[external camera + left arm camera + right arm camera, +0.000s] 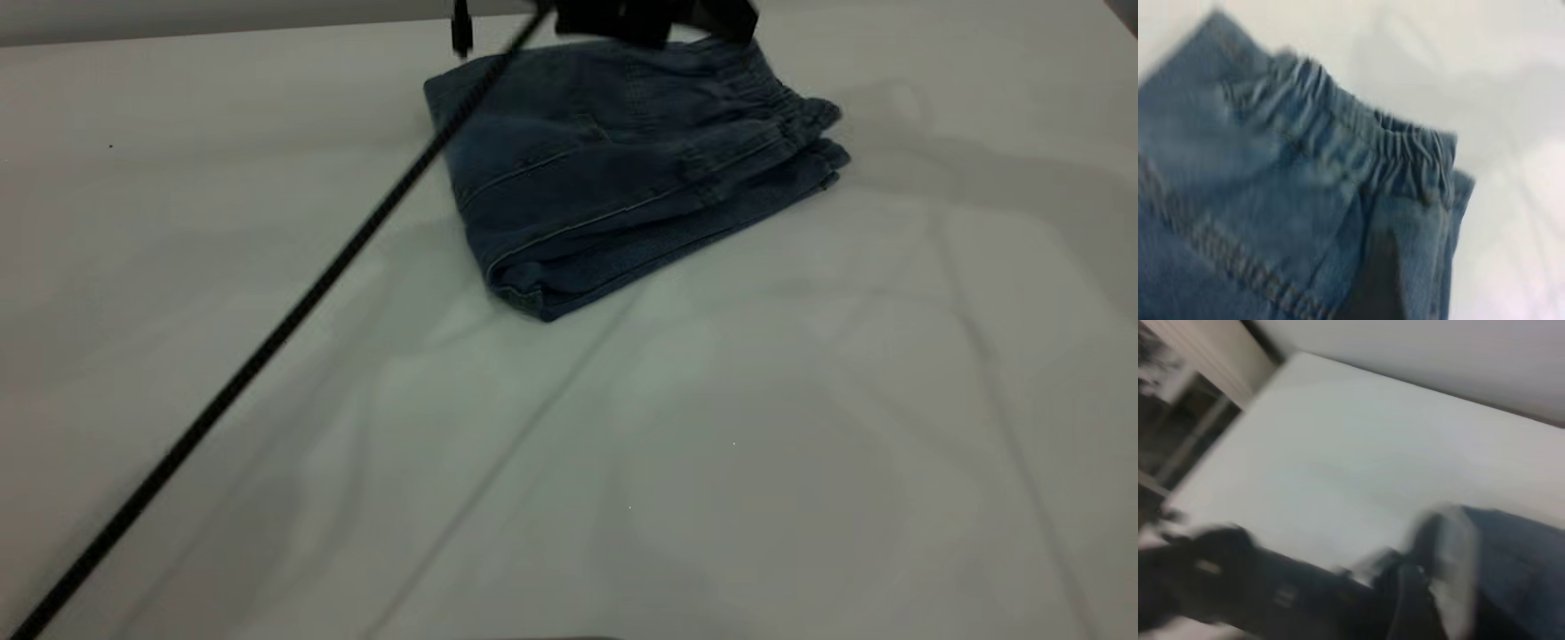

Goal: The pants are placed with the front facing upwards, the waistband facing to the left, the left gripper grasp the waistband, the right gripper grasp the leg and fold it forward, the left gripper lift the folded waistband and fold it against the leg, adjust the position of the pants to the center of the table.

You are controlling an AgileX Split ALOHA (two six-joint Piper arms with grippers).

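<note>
Here, a black cable (267,342) slants across the table (711,444); folded pants (622,178) lie at its far side, long axis left to right, waistband (782,111) pointing right. Jaws' state cannot be told.

A black braided cable (267,342) runs in a long straight diagonal from a matte black, blocky arm housing (653,18), cut off at the frame edge. The right wrist view shows a thick black cylindrical arm (1271,593), blurred, bearing small pale labels beside a white cylinder (1451,567).
</note>
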